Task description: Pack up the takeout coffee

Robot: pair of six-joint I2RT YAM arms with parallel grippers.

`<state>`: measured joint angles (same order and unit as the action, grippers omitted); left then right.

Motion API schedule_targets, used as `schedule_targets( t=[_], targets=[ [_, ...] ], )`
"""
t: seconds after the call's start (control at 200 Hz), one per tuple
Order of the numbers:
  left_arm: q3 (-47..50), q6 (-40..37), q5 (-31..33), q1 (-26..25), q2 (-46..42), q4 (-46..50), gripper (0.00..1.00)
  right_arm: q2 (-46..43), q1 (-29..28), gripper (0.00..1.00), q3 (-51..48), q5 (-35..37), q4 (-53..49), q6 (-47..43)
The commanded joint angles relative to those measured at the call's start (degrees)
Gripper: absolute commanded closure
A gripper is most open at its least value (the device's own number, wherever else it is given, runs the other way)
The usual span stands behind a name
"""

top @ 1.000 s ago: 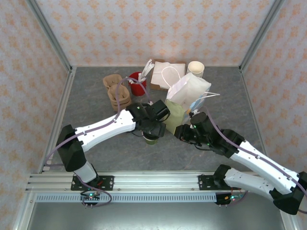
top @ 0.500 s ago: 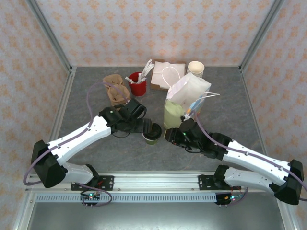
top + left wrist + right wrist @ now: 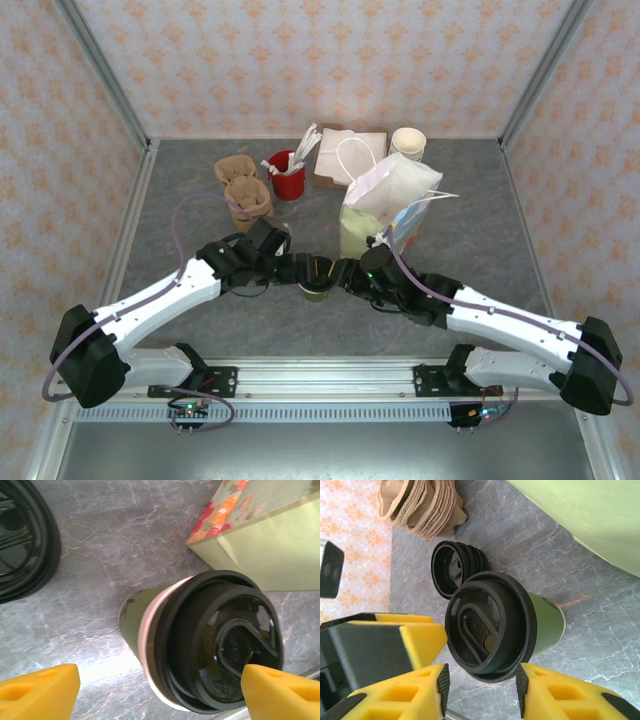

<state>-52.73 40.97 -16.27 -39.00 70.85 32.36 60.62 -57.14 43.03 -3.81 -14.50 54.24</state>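
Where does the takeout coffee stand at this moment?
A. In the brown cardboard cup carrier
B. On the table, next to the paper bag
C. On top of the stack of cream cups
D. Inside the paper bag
B: the takeout coffee stands on the grey table, outside the paper bag and just in front of its lower left corner.

The takeout coffee (image 3: 317, 283) stands on the table (image 3: 480, 250), front-left of the bag (image 3: 360, 240).
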Motion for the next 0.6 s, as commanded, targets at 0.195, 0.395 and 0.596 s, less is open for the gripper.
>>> schedule_targets(
  t=[0.195,0.395,0.596],
  targets=[
    [2.4,2.5,-2.6,1.1,-1.6,-5.1,0.16,3.2,-0.3,0.53,-0.1,5.7,3.2,-2.1],
    [3.4,3.0,-2.9,1.2,-1.8,-5.4,0.18,5.1,0.0,0.53,0.1,6.1,5.0,-3.3],
    [5.0,3.8,-3.2,1.3,-2.4,-6.5,0.19,6.9,0.6,0.53,0.4,5.1,7.0,-4.2]
  ],
)
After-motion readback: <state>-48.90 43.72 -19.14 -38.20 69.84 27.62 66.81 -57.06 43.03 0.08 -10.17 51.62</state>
